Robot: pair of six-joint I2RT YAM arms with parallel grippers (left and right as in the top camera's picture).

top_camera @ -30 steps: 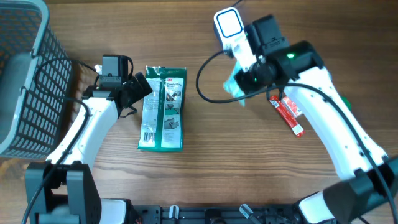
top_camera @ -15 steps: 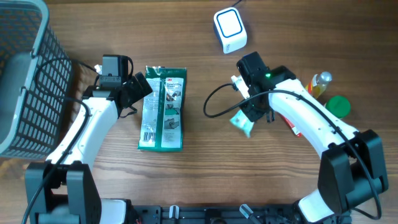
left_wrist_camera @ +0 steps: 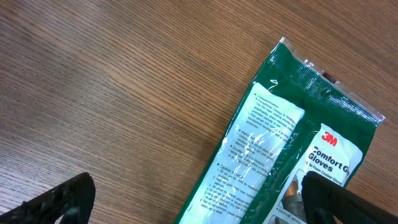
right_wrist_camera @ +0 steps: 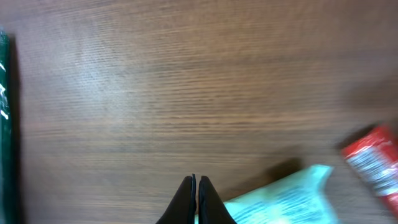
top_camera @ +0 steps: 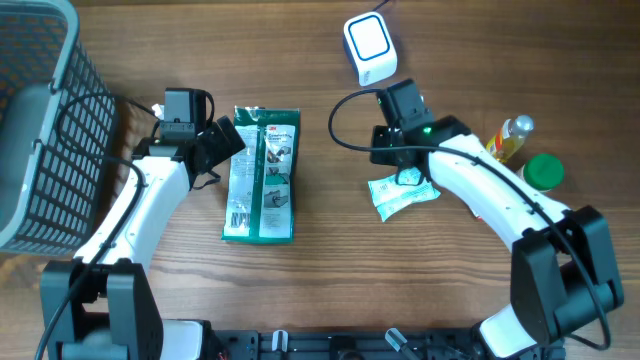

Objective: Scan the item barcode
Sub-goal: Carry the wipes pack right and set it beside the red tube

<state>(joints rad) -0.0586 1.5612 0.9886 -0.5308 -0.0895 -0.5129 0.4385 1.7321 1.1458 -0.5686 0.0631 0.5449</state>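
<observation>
Right of middle on the brown wooden worktop [top_camera: 320, 290], the pale green plastic packet [top_camera: 402, 192] now lies dropped, probably scanned; right gripper [right_wrist_camera: 196, 182] shut empty, left gripper [top_camera: 228, 140] wide open, empty.

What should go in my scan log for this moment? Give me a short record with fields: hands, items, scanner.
left hand: open, by a corner of the glove pack, gripping nothing
right hand: shut, empty, beside the small packet
glove pack: green, flat on the table
small packet: pale teal, flat on the table, not held
scanner: white, at the far edge, not held
basket: grey, far left
yellow bottle: right side, untouched
</observation>
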